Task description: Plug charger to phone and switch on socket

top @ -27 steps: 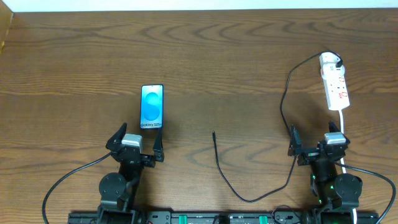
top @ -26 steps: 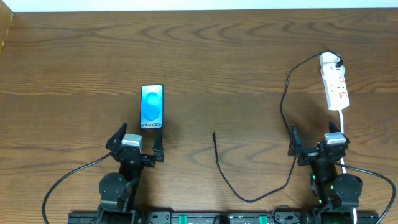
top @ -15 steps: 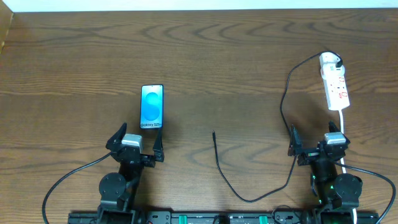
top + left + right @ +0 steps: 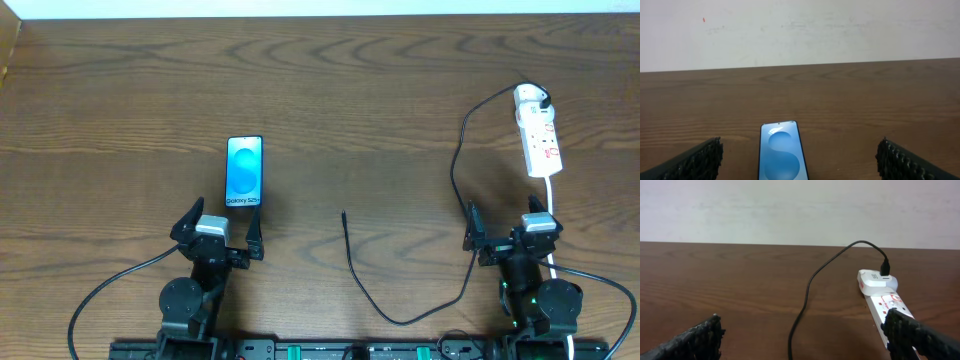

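My left hand [image 4: 226,213] and right hand [image 4: 502,214] gape wide, empty. The charger [image 4: 347,240] looks thin and limp; I'd pinch just behind its stiff plug tip [image 4: 344,217].

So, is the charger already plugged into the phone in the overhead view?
No, the charger ends in a free tip lying on the table, right of the phone and clearly apart from it.

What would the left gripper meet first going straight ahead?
Probably the slim black-edged smartphone with a bright blue screen, lying flat just ahead; whether the left gripper would pass above it is unclear.
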